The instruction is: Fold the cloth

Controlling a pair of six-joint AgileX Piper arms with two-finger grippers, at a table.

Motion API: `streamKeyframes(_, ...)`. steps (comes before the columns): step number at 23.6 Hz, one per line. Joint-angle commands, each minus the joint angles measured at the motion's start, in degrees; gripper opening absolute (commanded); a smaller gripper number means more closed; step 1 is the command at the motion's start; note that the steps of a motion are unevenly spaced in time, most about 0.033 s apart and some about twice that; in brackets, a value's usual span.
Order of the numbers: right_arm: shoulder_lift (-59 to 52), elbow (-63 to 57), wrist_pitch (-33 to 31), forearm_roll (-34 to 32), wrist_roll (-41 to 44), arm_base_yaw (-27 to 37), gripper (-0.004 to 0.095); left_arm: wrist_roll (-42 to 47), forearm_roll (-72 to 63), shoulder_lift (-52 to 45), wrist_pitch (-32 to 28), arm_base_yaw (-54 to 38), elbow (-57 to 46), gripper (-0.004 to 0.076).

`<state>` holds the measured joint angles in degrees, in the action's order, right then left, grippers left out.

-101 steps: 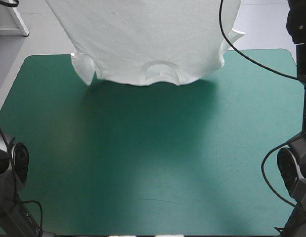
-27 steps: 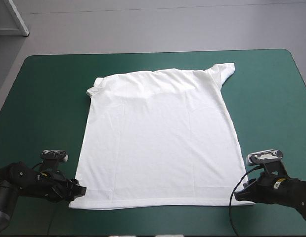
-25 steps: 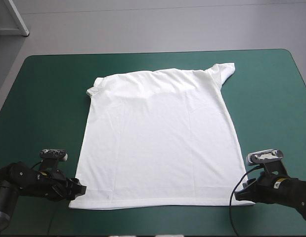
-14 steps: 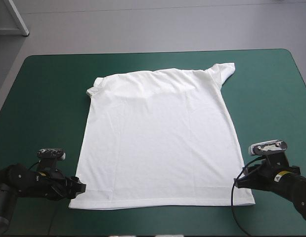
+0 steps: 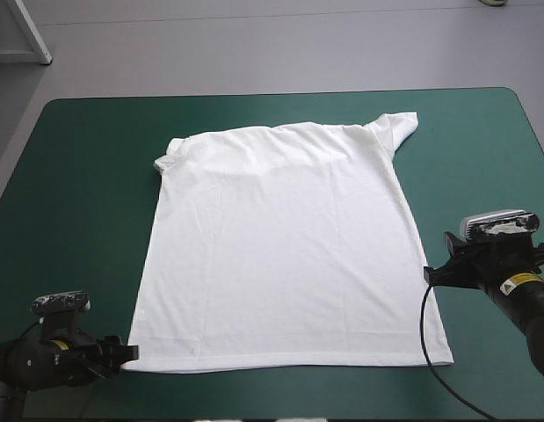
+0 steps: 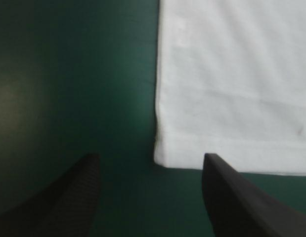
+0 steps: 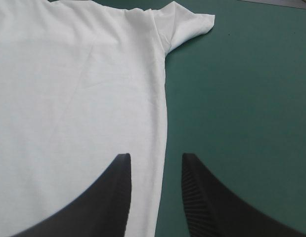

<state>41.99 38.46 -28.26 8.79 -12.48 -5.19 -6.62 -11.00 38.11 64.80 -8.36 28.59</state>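
The white T-shirt (image 5: 280, 246) lies spread flat on the teal-green cover, hem toward the near edge and sleeves toward the far edge. My left gripper (image 5: 124, 353) is low on the table just outside the near-left hem corner. In the left wrist view the left gripper (image 6: 152, 157) is open, the T-shirt (image 6: 232, 74) corner just ahead between its fingers, untouched. My right gripper (image 5: 432, 274) sits at the shirt's right side edge. The right gripper (image 7: 156, 157) is open over that edge of the T-shirt (image 7: 68, 98), with the right sleeve (image 7: 187, 24) farther ahead.
Bare teal-green cover (image 5: 78, 193) runs along both sides of the shirt and in a narrow strip before the hem. The left sleeve (image 5: 166, 158) is tucked small at the far left. A white furniture leg (image 5: 30, 31) stands beyond the table's far-left corner.
Earlier the shirt hung lifted over the far edge. Just before, both grippers were at the hem corners; the left has backed off toward the near-left, the right has moved up the side edge.
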Motion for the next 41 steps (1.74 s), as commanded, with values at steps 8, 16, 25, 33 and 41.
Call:
streamKeyframes(8, -0.1, 2.1, 3.4, 0.4, 0.0, 0.6, 0.0324, -1.5, -3.1, 8.8, -2.1, 0.1, 1.2, 0.0449)
streamKeyframes(16, -0.1, 2.1, 3.5, 0.4, 0.0, 0.6, 0.0323, -5.4, -4.6, 14.5, -2.8, 0.1, 1.2, 0.0449)
streamKeyframes(25, -0.1, 2.1, 3.6, 0.4, 0.0, 0.6, 0.0323, -7.3, -5.9, 17.1, -2.9, 0.1, 1.2, 0.0449)
streamKeyframes(33, -0.1, 2.1, 3.6, 0.4, 0.0, 0.6, 0.0323, -9.8, -7.9, 25.3, -4.1, 0.1, 1.2, 0.0412)
streamKeyframes(41, -0.1, 2.1, 3.3, 0.3, 0.0, 0.6, 0.0323, -13.4, -11.5, 26.2, -7.3, 7.5, 1.2, 0.0146)
